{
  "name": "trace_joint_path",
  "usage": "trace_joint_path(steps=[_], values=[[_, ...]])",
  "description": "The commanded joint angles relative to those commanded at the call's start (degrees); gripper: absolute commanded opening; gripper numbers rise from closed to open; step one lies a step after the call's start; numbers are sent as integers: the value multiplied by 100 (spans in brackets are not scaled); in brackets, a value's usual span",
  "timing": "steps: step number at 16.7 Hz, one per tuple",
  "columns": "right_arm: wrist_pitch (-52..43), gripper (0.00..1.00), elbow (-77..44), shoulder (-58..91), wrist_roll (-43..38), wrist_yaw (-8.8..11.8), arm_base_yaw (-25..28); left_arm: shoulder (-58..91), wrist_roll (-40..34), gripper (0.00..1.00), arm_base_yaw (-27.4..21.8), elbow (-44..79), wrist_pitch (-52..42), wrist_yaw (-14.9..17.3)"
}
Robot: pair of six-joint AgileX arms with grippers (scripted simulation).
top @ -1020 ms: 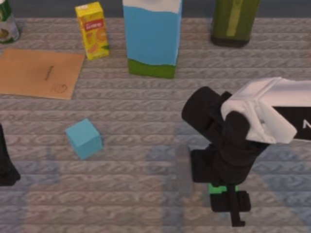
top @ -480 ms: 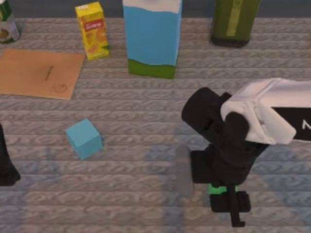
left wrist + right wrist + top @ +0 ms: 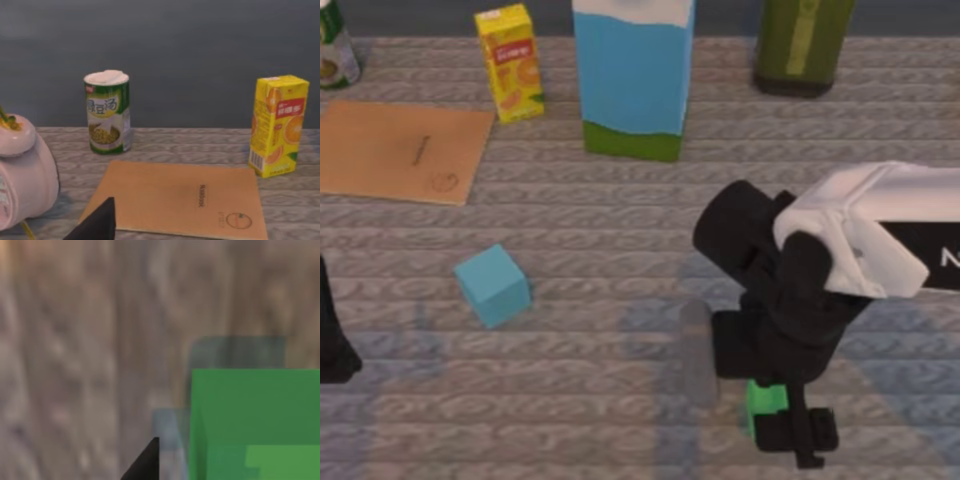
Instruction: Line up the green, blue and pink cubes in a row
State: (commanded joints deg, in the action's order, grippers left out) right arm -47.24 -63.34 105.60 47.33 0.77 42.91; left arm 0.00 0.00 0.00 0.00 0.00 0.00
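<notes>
Right tool [image 3: 782,425] open at small bright green matte cube [image 3: 766,400] — light turquoise-blue cube [image 3: 493,285] well apart, left tool's state unclear.

We are at a rendered tabletop, a simulated test bench rather than a lived-in room. The table [image 3: 570,250] has a repeating grey wood-grain surface, and behind it stands only a flat, dark blue-grey backdrop [image 3: 200,50]. Grocery-style props are lined along the far edge: a tall blue carton [image 3: 632,75] with a green base, a yellow juice box [image 3: 510,62] just left of that carton, a green can [image 3: 107,111] farther left, and a dark green bottle [image 3: 802,45] to the carton's right. A brown notebook [image 3: 402,150] lies flat, left of the carton.
</notes>
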Motion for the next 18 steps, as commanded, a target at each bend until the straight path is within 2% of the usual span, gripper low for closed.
trace_joint_path(steps=[11, 18], values=[[-99, 100, -86, -33, 7, 0, -2, 0, 0, 100, 0, 0, 0, 0], [-1494, 100, -949, -512, 42, 4, 23, 0, 0, 100, 0, 0, 0, 0]])
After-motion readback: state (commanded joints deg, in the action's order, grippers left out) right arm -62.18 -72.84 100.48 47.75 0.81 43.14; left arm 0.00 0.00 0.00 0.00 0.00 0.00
